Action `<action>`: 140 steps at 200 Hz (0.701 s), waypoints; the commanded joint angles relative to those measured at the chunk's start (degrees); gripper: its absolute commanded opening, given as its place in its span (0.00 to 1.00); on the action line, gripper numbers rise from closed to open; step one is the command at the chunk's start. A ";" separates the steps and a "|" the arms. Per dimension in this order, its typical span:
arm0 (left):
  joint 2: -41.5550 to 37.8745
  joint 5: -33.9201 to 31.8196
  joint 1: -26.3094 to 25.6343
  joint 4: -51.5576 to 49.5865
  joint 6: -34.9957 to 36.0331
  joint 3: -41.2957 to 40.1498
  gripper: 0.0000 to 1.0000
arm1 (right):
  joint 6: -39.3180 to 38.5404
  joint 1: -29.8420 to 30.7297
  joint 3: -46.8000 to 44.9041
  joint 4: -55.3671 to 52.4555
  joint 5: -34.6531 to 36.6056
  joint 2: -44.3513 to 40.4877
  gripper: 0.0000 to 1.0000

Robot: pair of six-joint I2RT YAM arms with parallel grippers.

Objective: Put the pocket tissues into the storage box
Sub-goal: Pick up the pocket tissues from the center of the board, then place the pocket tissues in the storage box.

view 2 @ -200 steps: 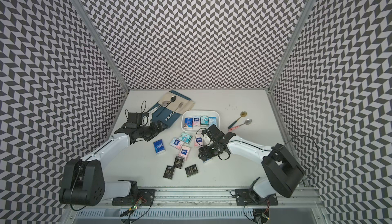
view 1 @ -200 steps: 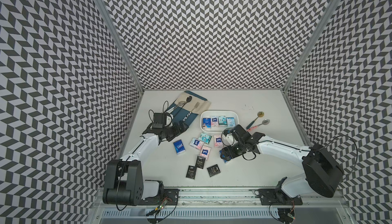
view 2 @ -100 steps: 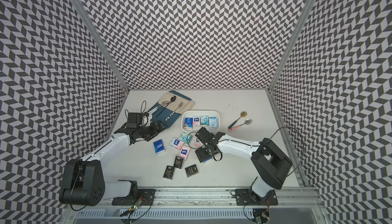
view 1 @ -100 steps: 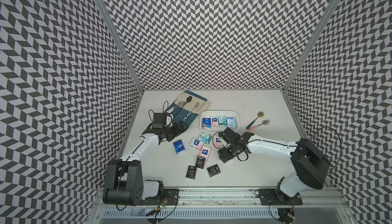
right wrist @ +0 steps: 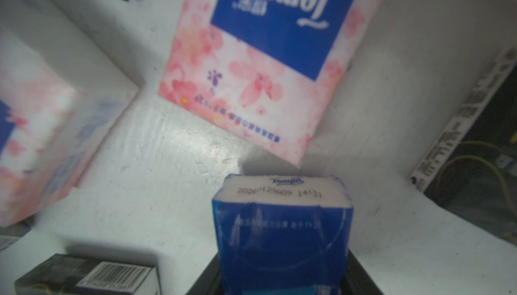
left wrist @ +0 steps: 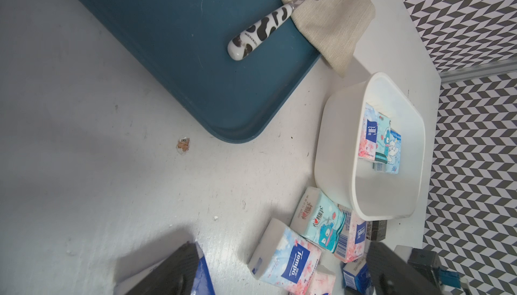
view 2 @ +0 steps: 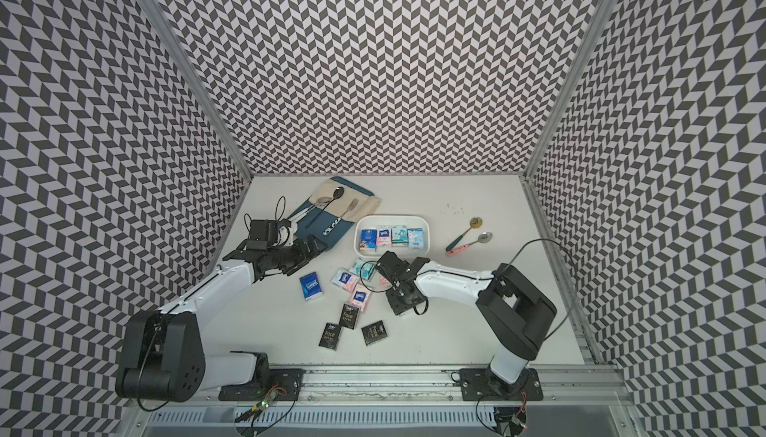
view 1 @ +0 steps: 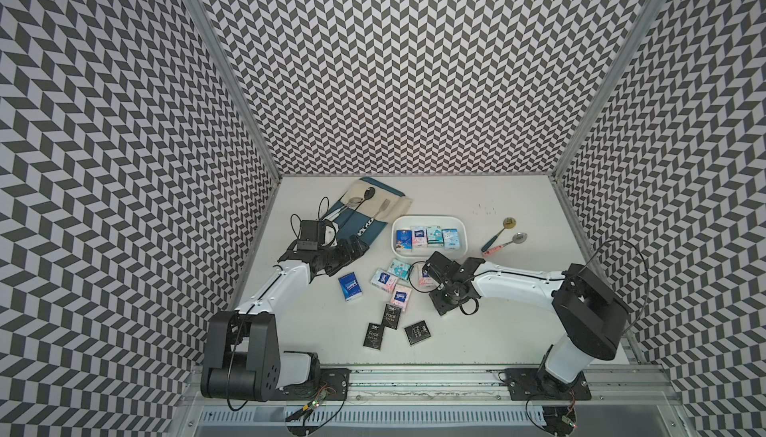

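My right fingers (right wrist: 361,276) flank a dark blue Tempo packet (right wrist: 279,223), but I cannot tell whether they truly pinch it. I judge it light, soft and squashy under slick film, so I want my pads on its two narrow side edges, pressing modestly. My left fingers (left wrist: 167,274) are spread wide and hold nothing. The white storage box (view 1: 429,218) holds four packets side by side. The other pocket tissues (view 1: 383,279) lie loose on the tabletop (view 1: 518,331) near it.
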 commanded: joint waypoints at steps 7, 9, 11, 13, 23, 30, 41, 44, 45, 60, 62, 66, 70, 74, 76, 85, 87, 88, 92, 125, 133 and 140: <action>-0.60 0.02 -0.07 1.41 0.54 0.32 1.00 | 1.33 0.17 2.20 -2.50 -1.35 -4.12 0.51; -0.49 0.02 -0.09 1.42 0.52 0.34 1.00 | 1.35 0.15 2.42 -2.63 -1.45 -4.35 0.52; -0.44 0.03 -0.11 1.49 0.54 0.35 1.00 | 1.38 0.13 2.56 -2.77 -1.55 -4.61 0.51; -0.36 0.03 -0.08 1.55 0.54 0.39 1.00 | 1.41 0.14 2.80 -2.90 -1.66 -4.80 0.51; 0.18 0.24 -0.12 1.82 0.44 0.61 1.00 | 1.64 0.14 4.16 -3.65 -1.99 -5.72 0.51; 0.52 0.42 -0.12 2.01 0.37 0.85 1.00 | 1.80 0.08 5.27 -4.09 -2.14 -6.12 0.51; 0.93 0.63 -0.12 2.30 0.25 1.17 1.00 | 2.22 -0.01 7.95 -4.96 -1.75 -6.12 0.51; 1.05 0.68 -0.12 2.42 0.26 1.27 1.00 | 2.40 -0.07 8.77 -5.21 -1.58 -6.01 0.51; 1.10 0.71 -0.08 2.45 0.23 1.29 1.00 | 2.39 -0.09 9.05 -5.31 -1.55 -5.95 0.50; 1.57 1.12 -0.10 2.74 0.02 1.89 1.00 | 2.48 -0.55 13.42 -6.38 -1.55 -4.71 0.50; 1.59 1.16 -0.12 2.81 -0.05 1.92 1.00 | 2.54 -0.62 14.04 -6.48 -1.39 -4.50 0.50; 1.69 1.23 -0.09 2.90 -0.18 2.12 1.00 | 2.69 -0.78 15.22 -6.76 -1.08 -4.02 0.50; 1.69 1.31 -0.12 3.00 -0.23 2.24 1.00 | 2.82 -1.00 16.27 -7.03 -0.77 -3.49 0.50; 1.82 1.32 -0.11 3.07 -0.34 2.40 0.99 | 3.36 -1.19 17.77 -7.44 -0.22 -2.82 0.50; 1.79 1.34 -0.12 3.09 -0.36 2.51 1.00 | 3.42 -1.28 18.48 -7.60 0.02 -2.47 0.50; 1.78 1.31 -0.21 3.34 -0.42 2.93 1.00 | 3.52 -1.90 21.37 -8.09 0.57 -0.90 0.50; 1.87 1.34 -0.21 3.42 -0.42 3.02 1.00 | 3.57 -2.06 22.00 -8.16 0.76 -0.62 0.50; 1.87 1.34 -0.17 3.43 -0.42 3.09 1.00 | 3.64 -2.14 22.30 -8.19 0.81 -0.40 0.50; 1.95 1.34 -0.21 3.52 -0.49 3.28 1.00 | 3.77 -2.54 23.33 -8.28 1.00 0.39 0.50; 3.07 1.52 -0.30 3.97 -0.51 4.61 1.00 | 4.13 -5.89 34.15 -7.61 2.14 8.00 0.49; 3.30 1.61 -0.30 3.93 -0.43 4.81 1.00 | 4.60 -6.90 36.68 -7.60 2.13 10.06 0.49; 3.36 1.61 -0.30 3.97 -0.46 4.92 1.00 | 5.03 -7.82 38.67 -7.52 2.01 11.95 0.49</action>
